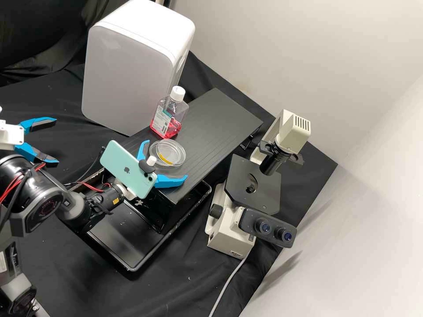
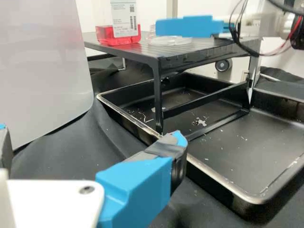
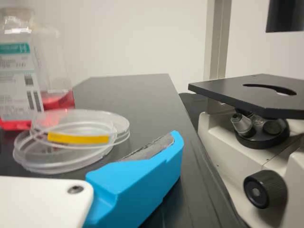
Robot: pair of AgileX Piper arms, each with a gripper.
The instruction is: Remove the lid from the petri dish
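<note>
Black cloth covers the bench. From the high view, a raised black platform stands over a shallow black tray, with a tall white box behind it and a microscope off to one side. On the platform sit a flask of red liquid and, just in front of it, the clear petri dish. The right gripper is at the dish with its blue fingers spread wide, one on each side and holding nothing. Whether they touch the dish cannot be told from this view. The left gripper hangs well apart at the bench's left side, fingers also spread and empty.

From the left wrist view, the platform and tray lie some way ahead, with the dish far off on top beside the other arm's blue finger.

From the right wrist view, the dish sits flat on the platform just beside the blue finger, apart from it. The lid appears to be resting on the dish, perhaps a little off-centre, above a yellow strip.

As a judgement, the task has not yet begun in earnest. The gripper is in place, but closing on the lid, lifting it and setting it aside all remain.
</note>
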